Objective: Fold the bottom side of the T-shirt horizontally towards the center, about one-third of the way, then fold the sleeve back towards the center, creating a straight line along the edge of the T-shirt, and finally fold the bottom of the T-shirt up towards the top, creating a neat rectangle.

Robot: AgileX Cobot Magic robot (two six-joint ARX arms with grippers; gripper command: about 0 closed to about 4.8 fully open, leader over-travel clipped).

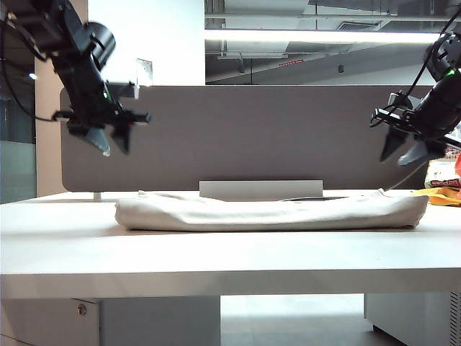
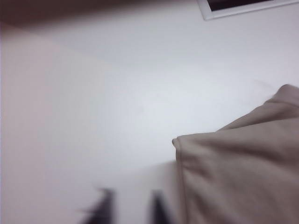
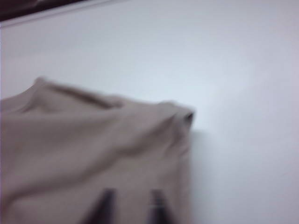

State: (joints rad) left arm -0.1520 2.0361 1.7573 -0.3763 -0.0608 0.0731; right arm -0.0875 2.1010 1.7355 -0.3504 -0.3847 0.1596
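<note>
A white tabletop (image 1: 65,245) fills the lower part of the exterior view, backed by a grey partition panel (image 1: 252,133) with a low white riser (image 1: 261,189) at its foot; beyond it are a white wall at left and a dark ceiling with one long strip light (image 1: 317,36). No writing can be read anywhere; the red print on the white bag (image 1: 441,175) at the far right edge is too small to make out, and a scrap of yellow-orange cloth (image 1: 436,194) lies beside it. There are two arms and one garment. At left, the left claw (image 1: 109,141) hangs high above the tabletop, well clear of the cloth, its two fingers parted with nothing between them. In the middle, the T-shirt (image 1: 270,213) lies as one long, low, folded beige band running nearly the width of the tabletop. At right, the right claw (image 1: 408,150) hangs in the air above the shirt's right end, fingers likewise parted and empty. The right wrist view is blurred.
</note>
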